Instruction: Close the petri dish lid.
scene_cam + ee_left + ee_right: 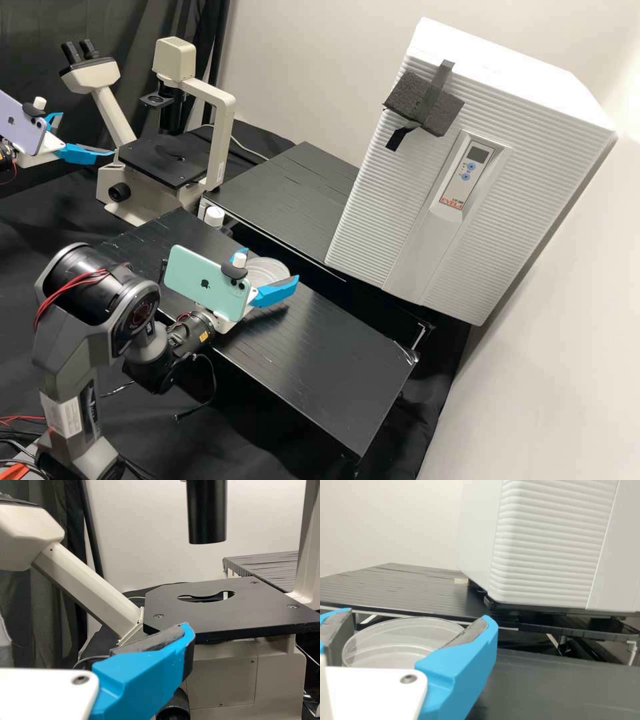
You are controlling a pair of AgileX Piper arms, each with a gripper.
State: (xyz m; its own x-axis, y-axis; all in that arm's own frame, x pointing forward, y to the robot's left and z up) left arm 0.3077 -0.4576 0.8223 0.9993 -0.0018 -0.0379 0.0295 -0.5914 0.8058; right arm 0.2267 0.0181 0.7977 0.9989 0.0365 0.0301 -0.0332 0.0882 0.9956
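Flanking clear petri dish [395,652]: right gripper [271,264]; clamped or loose, can't tell. Tilted release or sideways drag could leave lid [415,620] askew. Left gripper [88,134]: 2 fingers [79,155] apart.

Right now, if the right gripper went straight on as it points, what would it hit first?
The petri dish, most likely: it appears between the open fingers of the right gripper, though its exact depth is unclear.
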